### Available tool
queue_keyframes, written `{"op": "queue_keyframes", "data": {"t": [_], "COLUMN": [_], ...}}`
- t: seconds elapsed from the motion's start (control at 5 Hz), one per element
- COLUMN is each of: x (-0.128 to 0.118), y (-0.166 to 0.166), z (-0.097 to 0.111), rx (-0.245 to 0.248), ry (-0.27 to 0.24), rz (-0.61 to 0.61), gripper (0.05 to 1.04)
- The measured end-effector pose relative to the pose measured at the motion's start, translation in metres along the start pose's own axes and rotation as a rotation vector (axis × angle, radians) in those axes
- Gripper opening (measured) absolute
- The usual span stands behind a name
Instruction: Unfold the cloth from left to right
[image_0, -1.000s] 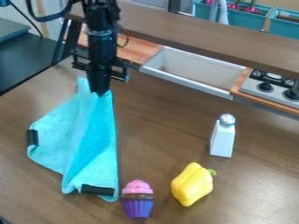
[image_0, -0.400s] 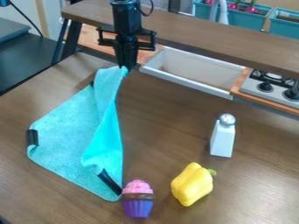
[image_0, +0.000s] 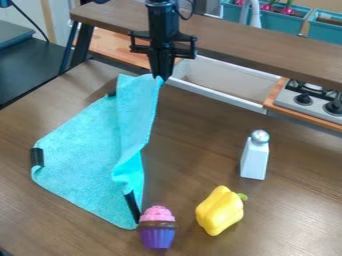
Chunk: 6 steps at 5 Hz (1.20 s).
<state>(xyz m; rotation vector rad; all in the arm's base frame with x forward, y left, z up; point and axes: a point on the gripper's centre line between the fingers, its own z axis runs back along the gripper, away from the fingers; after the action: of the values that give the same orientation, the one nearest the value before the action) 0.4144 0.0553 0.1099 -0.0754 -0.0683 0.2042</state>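
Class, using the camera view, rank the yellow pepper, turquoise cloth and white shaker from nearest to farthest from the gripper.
1. Turquoise cloth, held by the gripper.
2. White shaker, on the view's right.
3. Yellow pepper, front, right of cupcake.

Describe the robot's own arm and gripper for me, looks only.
The arm is black and roughly tubular, with a thin dark cable looping beside its upper part. The gripper is black too, with angular brackets jutting out on both sides and a body that narrows downward.

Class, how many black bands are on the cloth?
3 visible: a band at the cloth's left corner, a second band at its upper edge, a third band at its lower right. More may be hidden underneath.
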Motion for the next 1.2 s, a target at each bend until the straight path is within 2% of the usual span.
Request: {"op": "queue_keyframes", "data": {"t": [0.2,0.4,0.6,0.8,1.2], "x": [0.003,0.011,0.017,0.026,0.033], "y": [-0.005,-0.013,-0.02,-0.028,-0.036], "z": [-0.011,-0.007,-0.017,-0.022,-0.056], "rx": [0.016,0.014,0.014,0.014,0.04], "ry": [0.007,-0.026,-0.051,-0.119,-0.162], "rz": [0.005,0.017,0.026,0.031,0.056], "gripper": [0.049,0.049,0.049,0.049,0.061]}}
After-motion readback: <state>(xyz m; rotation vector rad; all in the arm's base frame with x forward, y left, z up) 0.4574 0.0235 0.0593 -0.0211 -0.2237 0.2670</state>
